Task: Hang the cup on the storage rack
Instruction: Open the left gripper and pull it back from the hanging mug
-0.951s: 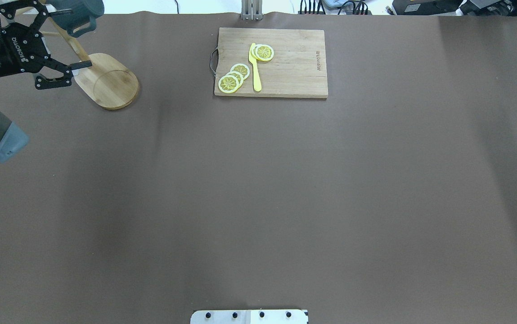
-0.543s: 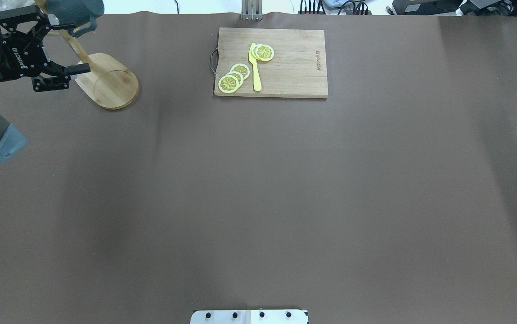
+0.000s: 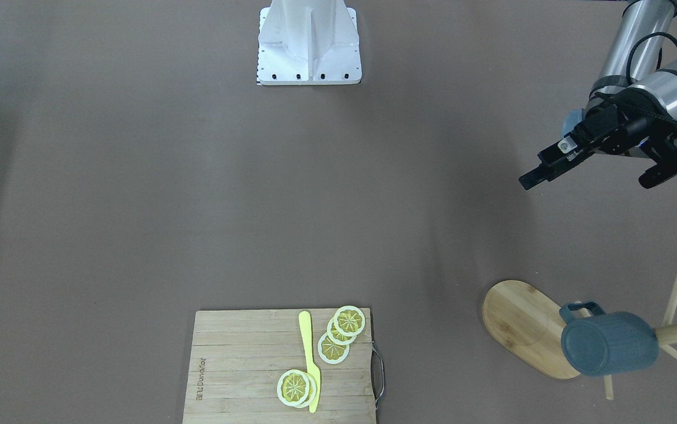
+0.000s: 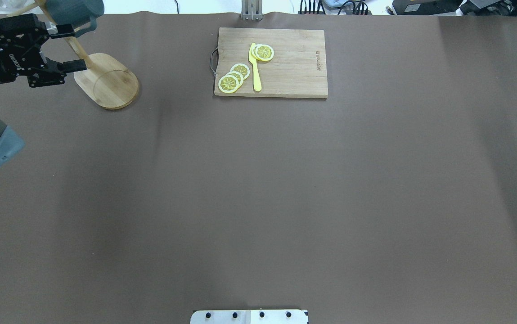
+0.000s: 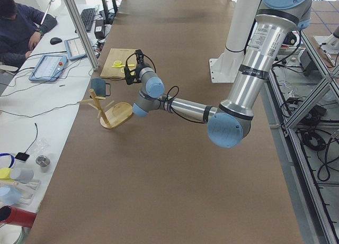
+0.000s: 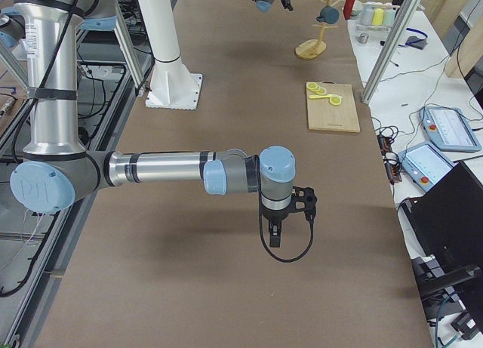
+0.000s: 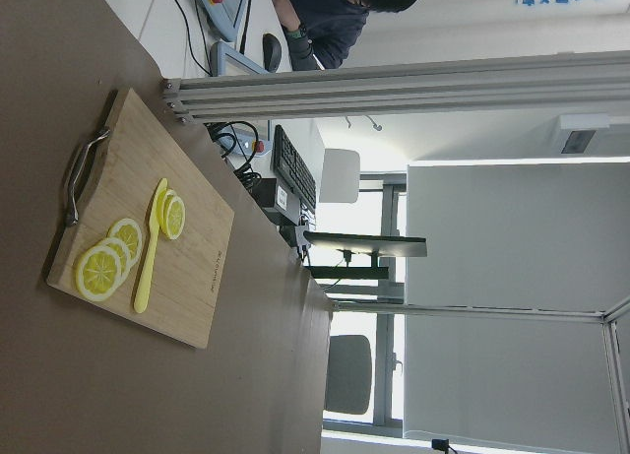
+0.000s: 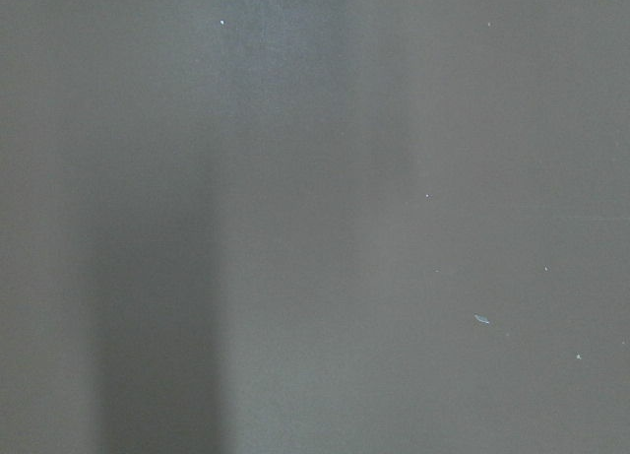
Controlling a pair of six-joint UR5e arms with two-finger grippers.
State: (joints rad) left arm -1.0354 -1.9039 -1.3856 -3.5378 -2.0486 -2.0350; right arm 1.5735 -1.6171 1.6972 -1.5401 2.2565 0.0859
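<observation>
Cup [image 3: 609, 344] hung on a storage rack [image 3: 521, 321] peg, rack near the table [image 4: 258, 202] edge; broad room toward the robot. Left gripper [image 3: 588, 179] near rack, level, spread wide, empty. Right gripper [image 6: 275, 238] far from rack, pointing down; opening indiscernible.

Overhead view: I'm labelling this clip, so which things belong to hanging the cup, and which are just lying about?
Job in hand: cup, storage rack, left gripper (open).
Lying about: cutting board, lemon slices, yellow knife.
</observation>
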